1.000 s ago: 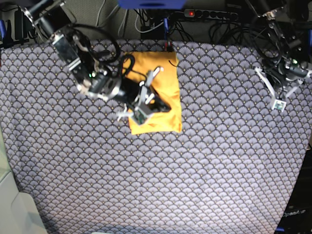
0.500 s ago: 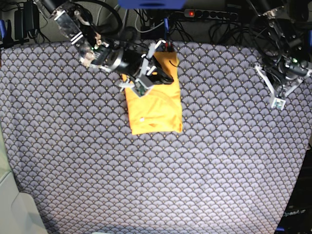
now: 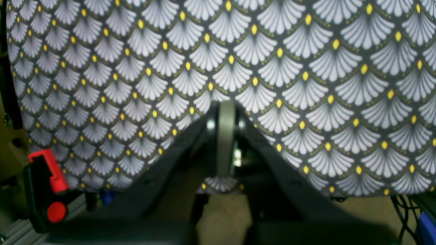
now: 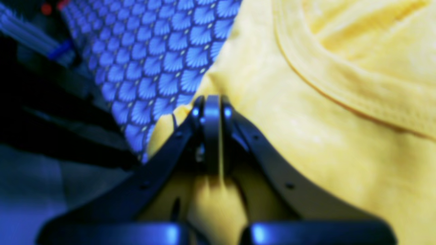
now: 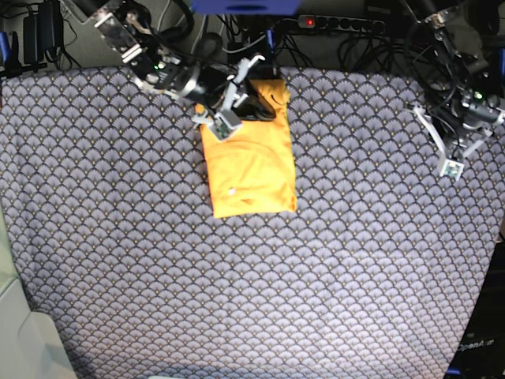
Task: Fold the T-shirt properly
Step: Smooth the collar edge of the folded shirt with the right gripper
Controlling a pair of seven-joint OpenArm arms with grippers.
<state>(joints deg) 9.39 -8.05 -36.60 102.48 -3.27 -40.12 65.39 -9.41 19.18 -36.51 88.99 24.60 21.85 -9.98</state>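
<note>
The T-shirt (image 5: pixel 251 162) is orange-yellow and lies folded into a narrow rectangle at the far middle of the table; its collar (image 4: pixel 344 81) shows in the right wrist view. My right gripper (image 5: pixel 265 110) hovers over the shirt's far end with its jaws shut. Its tips (image 4: pixel 212 102) sit well above the shirt, and no fabric shows between them. My left gripper (image 5: pixel 456 130) stays at the far right, well away from the shirt. In the left wrist view the left gripper (image 3: pixel 225 105) is shut over bare patterned cloth.
A blue-grey scallop-patterned cloth (image 5: pixel 260 284) covers the table. Cables and a power strip (image 5: pixel 339 24) run behind the far edge. A red clamp (image 3: pixel 47 183) sits below the cloth's edge by the left arm.
My right arm has drawn back from the shirt's near half to its far end, toward the table's back edge. The folded shirt's near half now lies uncovered. The left arm has not moved.
</note>
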